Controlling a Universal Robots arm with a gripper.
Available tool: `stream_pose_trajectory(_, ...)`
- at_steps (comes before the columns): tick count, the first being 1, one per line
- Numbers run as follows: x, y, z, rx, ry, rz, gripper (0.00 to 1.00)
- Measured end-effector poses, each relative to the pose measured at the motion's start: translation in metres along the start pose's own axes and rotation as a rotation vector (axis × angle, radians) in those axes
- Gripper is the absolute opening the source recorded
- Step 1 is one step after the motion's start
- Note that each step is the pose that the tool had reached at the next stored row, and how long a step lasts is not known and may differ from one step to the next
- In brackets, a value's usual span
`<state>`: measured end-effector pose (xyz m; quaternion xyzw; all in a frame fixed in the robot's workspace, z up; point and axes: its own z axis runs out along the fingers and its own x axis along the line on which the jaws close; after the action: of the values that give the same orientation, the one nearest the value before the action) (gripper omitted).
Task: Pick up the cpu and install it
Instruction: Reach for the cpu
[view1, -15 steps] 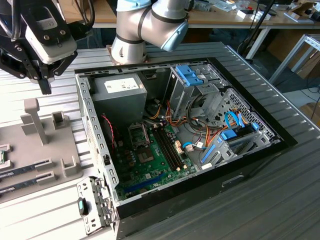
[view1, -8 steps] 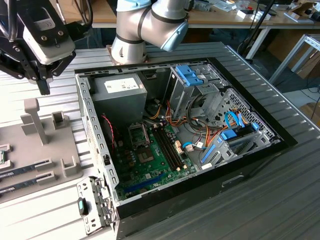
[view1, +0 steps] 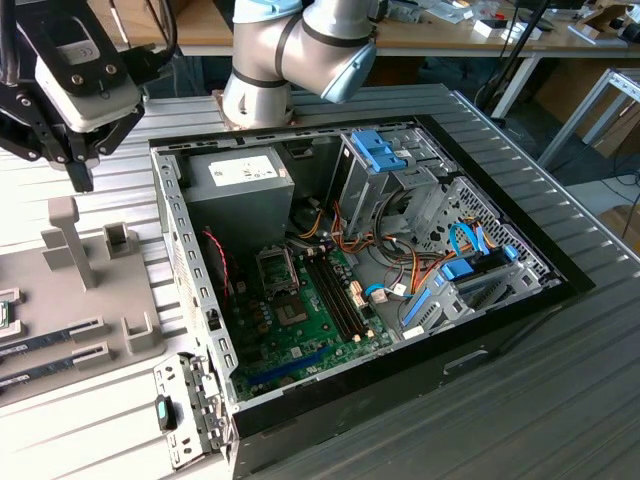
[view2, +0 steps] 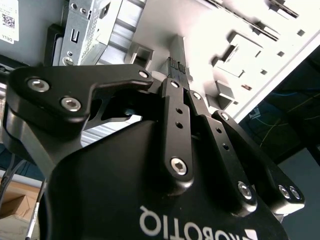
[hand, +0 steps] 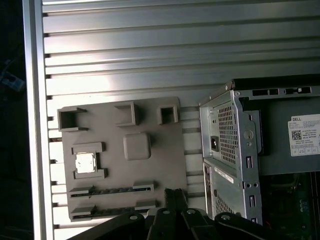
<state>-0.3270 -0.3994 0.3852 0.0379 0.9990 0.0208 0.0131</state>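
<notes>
Pale grey with blue caps, the arm (view1: 290, 45) rises behind the open case (view1: 190, 300) in the exterior view and reaches over to that view's left. There the gripper (view1: 82, 172) hangs tips down above the far end of the grey tray (view1: 120, 345), clear of it. Its black fingers are drawn together and grip nothing. Inside the case, the socket (view1: 278, 268) sits on the green board (view1: 300, 345), just below the power supply (view1: 240, 185) and well apart from the gripper. In the second wrist view, the gripper (view2: 177, 62) is seen from behind its linkages. The two fingers (view2: 173, 107) run up side by side and meet at the tips with nothing between them, and the pale tray (view2: 250, 55) lies beyond. In the first wrist view, the gripper (hand: 174, 192) pokes in over the tray's (hand: 160, 165) edge, closed and empty. The cpu (hand: 85, 163), silvery and square, lies flat in its recess on the side of the tray away from the case (hand: 227, 145). It is well apart from the fingertips and untouched, and two long sticks (hand: 110, 190) lie in slots between it and the tips.
</notes>
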Motion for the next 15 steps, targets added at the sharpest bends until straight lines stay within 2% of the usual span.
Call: stream_pose_trajectory(15, 0.0090, -0.0007, 0.0004, 0.0000, 0.0000, 0.000, 0.11)
